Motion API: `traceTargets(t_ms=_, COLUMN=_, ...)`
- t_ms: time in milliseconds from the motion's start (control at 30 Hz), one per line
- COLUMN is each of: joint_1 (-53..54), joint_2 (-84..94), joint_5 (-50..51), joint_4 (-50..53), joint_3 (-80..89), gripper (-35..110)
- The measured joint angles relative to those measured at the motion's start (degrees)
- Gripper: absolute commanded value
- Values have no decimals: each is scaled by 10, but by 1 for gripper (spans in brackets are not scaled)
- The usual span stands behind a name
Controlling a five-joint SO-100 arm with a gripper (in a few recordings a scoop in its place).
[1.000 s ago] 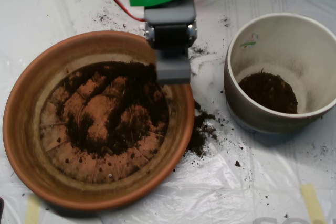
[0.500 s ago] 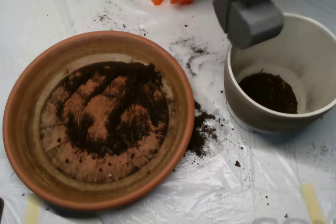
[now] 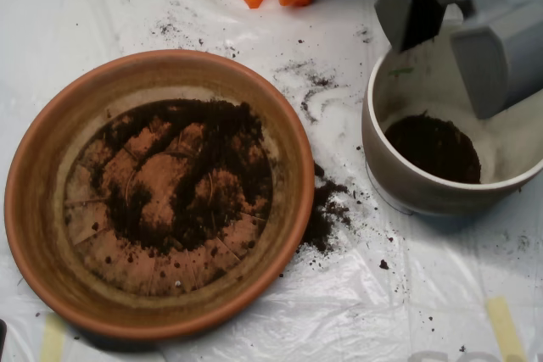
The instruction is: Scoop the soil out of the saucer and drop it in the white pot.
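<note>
The hand (image 3: pixel 462 27) is held wide apart above the white pot (image 3: pixel 407 184). Soil (image 3: pixel 191 171) could be spilled on the tabletop (image 3: pixel 382 311) if tipped off-centre.

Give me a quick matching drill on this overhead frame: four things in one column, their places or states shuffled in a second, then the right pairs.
Things:
1. saucer
2. white pot
3. hand
4. spilled soil

Places or states:
A. on the plastic sheet between the two dishes
B. open, over the right-hand dish
C. on the left, soil spread thinly over a grooved bottom
D. on the right, dark soil pile at the bottom

Pairs: 1-C, 2-D, 3-B, 4-A
</note>
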Motion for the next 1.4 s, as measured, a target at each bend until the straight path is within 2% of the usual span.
traceTargets(t_ms=200, joint_1=29, joint_2=8, joint_5=7, joint_4=-7, joint_3=16, gripper=40)
traceTargets(t_ms=433, joint_1=144, joint_2=33, joint_5=27, joint_4=-33, joint_3=34, gripper=43)
traceTargets(t_ms=800, joint_1=297, joint_2=82, joint_5=-5, joint_4=-187, joint_3=342, gripper=51)
traceTargets(t_ms=1000, joint_1=357, joint_2=80, joint_5=-21, joint_4=-244, joint_3=430, gripper=57)
traceTargets(t_ms=1400, joint_1=453, joint_2=-74, joint_5=-64, joint_4=-266, joint_3=436, gripper=68)
